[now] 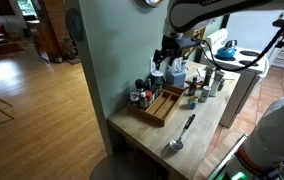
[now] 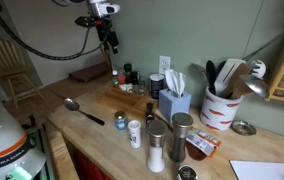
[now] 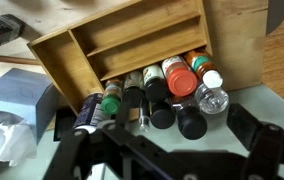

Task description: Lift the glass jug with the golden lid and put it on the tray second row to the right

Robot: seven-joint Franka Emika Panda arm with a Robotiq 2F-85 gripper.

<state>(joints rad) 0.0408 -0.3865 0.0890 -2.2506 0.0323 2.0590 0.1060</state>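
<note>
The long light-brown wooden tray with inner dividers lies empty on the table and also shows in an exterior view. A cluster of small jars stands against its long side, with black, orange, green and white lids. Among them is a clear glass jar. I cannot make out a golden lid. My gripper is open and empty. It hangs well above the jars in both exterior views.
A blue tissue box stands beside the jars. A metal spoon lies on the wood table. Shakers and a white utensil crock stand further along. A green wall backs the table.
</note>
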